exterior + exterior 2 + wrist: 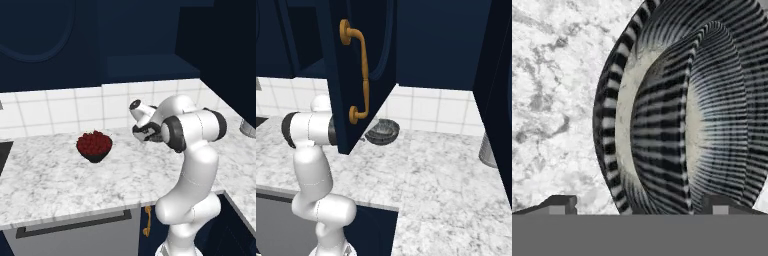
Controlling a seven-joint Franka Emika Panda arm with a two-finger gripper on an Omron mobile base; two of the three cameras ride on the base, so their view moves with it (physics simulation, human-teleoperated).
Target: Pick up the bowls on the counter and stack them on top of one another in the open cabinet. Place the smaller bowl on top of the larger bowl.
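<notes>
Marble counter (547, 100); gripper (639, 205) spread around bowl (682, 115).

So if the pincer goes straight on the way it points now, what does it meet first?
Most likely the grey bowl: it lies directly ahead of the pincer, between its two tips, on the marble counter. How far off it is cannot be judged.

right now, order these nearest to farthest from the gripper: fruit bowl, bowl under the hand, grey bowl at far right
1. Bowl under the hand, just ahead of the gripper.
2. Fruit bowl, to its left.
3. Grey bowl at far right, counter's end.
</notes>
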